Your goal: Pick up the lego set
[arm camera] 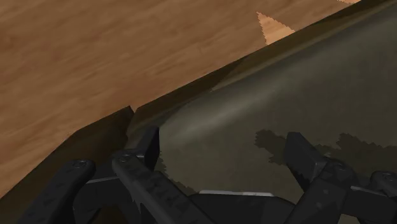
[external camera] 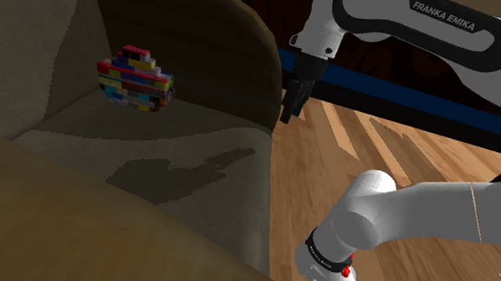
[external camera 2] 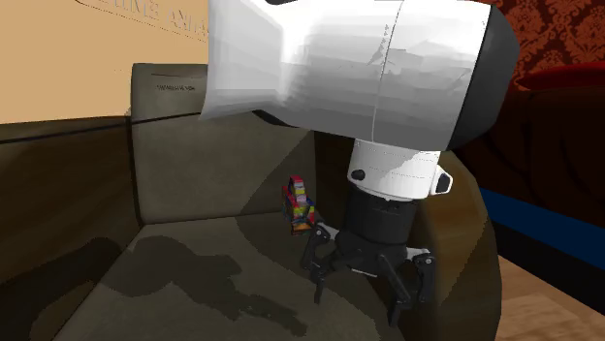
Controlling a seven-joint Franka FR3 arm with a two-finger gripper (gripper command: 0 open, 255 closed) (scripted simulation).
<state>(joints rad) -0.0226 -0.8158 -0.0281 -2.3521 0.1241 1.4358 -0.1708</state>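
The lego set (external camera: pixel 137 78) leans on the sofa (external camera: pixel 194 145) back (propped, so it stands); the claw (external camera: pixel 288 113), fingers apart, hangs empty by the armrest (external camera: pixel 264 73).

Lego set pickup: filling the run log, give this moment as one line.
gripper: open, empty, over armchair edge | lego set: on seat by backrest, apart from gripper

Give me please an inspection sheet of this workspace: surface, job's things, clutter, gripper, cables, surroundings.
Surface: sofa seat, dark olive, with a shadow on it.
Job's things: lego set, many colours, at the back of the seat, untouched.
Clutter: nothing seen.
Grippers: gripper open, empty, near the armrest, apart from the lego set.
Cables: nothing seen.
Surroundings: wood floor; tan wall.
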